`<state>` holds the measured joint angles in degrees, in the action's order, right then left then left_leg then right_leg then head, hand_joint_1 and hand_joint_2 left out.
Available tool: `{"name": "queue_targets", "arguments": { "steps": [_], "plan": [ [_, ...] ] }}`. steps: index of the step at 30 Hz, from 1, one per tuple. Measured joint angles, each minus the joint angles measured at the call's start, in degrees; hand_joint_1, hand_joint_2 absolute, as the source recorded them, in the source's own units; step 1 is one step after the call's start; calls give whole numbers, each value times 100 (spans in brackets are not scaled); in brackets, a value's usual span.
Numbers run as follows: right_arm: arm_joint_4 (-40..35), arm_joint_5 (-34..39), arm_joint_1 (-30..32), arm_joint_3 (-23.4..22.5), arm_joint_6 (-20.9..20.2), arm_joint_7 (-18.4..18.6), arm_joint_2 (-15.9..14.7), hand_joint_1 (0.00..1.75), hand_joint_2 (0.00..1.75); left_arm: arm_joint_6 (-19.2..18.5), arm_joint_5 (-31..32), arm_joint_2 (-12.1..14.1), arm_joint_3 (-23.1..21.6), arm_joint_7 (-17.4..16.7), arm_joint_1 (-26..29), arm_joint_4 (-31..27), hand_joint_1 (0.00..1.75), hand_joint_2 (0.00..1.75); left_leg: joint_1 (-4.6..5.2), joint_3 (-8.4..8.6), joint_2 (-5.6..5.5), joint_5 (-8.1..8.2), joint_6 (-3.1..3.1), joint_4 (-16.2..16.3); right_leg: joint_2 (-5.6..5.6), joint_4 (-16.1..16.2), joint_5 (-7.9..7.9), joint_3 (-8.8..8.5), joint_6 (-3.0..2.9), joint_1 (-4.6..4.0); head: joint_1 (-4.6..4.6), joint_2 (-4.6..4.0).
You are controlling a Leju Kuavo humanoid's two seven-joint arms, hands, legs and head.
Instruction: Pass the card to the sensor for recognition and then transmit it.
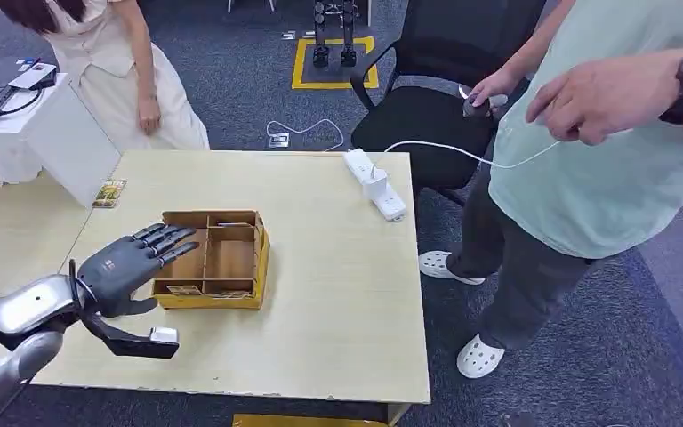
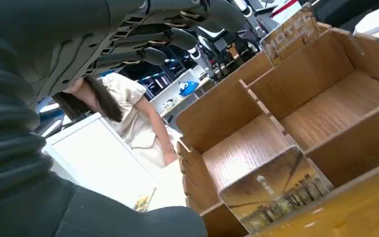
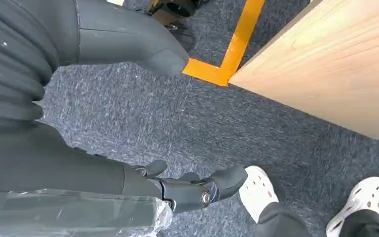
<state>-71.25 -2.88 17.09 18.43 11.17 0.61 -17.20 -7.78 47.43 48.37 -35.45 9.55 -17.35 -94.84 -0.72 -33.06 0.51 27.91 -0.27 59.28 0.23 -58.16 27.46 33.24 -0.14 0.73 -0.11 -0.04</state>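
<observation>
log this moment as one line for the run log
phase: reach | left hand: open, beside wooden box | card: in box slot, not gripped | right hand: hanging over carpet, holding nothing

The robot's silver left arm (image 1: 13, 325) reaches in over the desk's (image 1: 338, 294) near-left corner, its dark left hand (image 1: 133, 267) raised above the surface, palm turned inward, fingers (image 1: 164, 238) stretched forward and apart, thumb (image 1: 138, 341) jutting out below them toward the near edge. It holds nothing. The right hand (image 3: 143, 148) hangs beside the desk above the carpeted floor (image 3: 153, 118), thumb (image 3: 128, 42) spread wide from loosely curled fingers (image 3: 197, 190), empty.
</observation>
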Motion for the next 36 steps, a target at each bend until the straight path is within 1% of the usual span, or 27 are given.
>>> {"name": "queue_targets", "arguments": {
  "steps": [4,10,17,19,22,29,32,36],
  "plan": [
    [-11,-101,1,-103,-63,-7,57,0,175,76,195,-87,-26,-149,26,53,0,175,0,0,0,0,0,0,0,0,0,0,0,0,0,0],
    [-26,-245,16,-249,-155,9,168,0,175,164,628,-251,-18,-603,136,206,0,175,1,0,0,0,0,0,1,0,0,0,0,0,0,0],
    [-26,-352,34,-370,-232,9,267,0,175,192,907,-489,24,-745,269,378,0,175,1,0,0,0,0,0,0,0,0,0,0,0,-2,0],
    [-26,-365,35,-411,-234,7,286,0,175,194,927,-529,39,-741,287,420,0,175,1,0,0,0,0,0,0,0,0,0,0,0,0,0],
    [-26,-398,36,-450,-254,9,300,0,175,140,806,-562,85,-583,299,461,0,175,0,0,0,0,0,0,0,0,0,0,0,0,0,0],
    [-24,-459,32,-520,-332,-9,330,0,175,22,122,-557,247,-190,297,479,0,175,0,0,-1,0,0,0,0,0,0,0,0,0,0,0],
    [-22,-468,29,-549,-337,-46,343,0,175,-20,-72,-559,315,-113,294,479,0,175,0,0,-1,0,0,0,0,0,0,0,0,0,0,0],
    [-2,-477,17,-560,-343,-77,365,0,175,-46,-124,-559,358,-74,290,479,0,175,0,0,-1,0,0,0,0,0,0,0,0,0,0,0]
  ]
}}
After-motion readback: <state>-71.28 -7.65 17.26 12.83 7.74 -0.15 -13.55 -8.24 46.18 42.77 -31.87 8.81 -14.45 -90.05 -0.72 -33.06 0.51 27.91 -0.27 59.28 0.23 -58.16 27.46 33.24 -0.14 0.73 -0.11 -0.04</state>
